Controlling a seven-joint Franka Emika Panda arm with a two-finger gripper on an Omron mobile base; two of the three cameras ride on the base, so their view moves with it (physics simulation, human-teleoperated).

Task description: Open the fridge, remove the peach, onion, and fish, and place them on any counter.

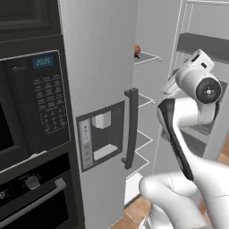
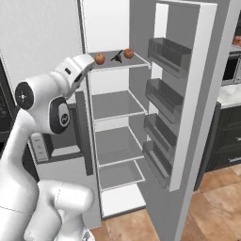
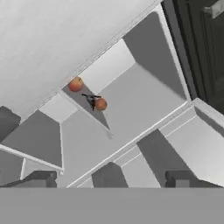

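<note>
The fridge (image 2: 188, 94) stands with its right door swung wide open and its left door (image 1: 98, 67) shut. On its top shelf (image 2: 136, 61) lie two orange-red balls (image 2: 100, 58) (image 2: 128, 53). They are the peach and the onion, but I cannot tell which is which. The small dark fish (image 2: 116, 57) lies between them. The hand view shows the same balls (image 3: 76, 84) (image 3: 100, 104) and fish (image 3: 91, 99) further off. My gripper (image 3: 144, 177) is open and empty, a short way from the shelf, with the hand raised near the left ball.
A black built-in oven and microwave (image 1: 40, 103) fill the wall left of the fridge. The open door carries several grey bins (image 2: 164, 56). A strip of counter (image 2: 230, 94) over black cabinets shows at the right. Lower shelves (image 2: 115, 104) are bare.
</note>
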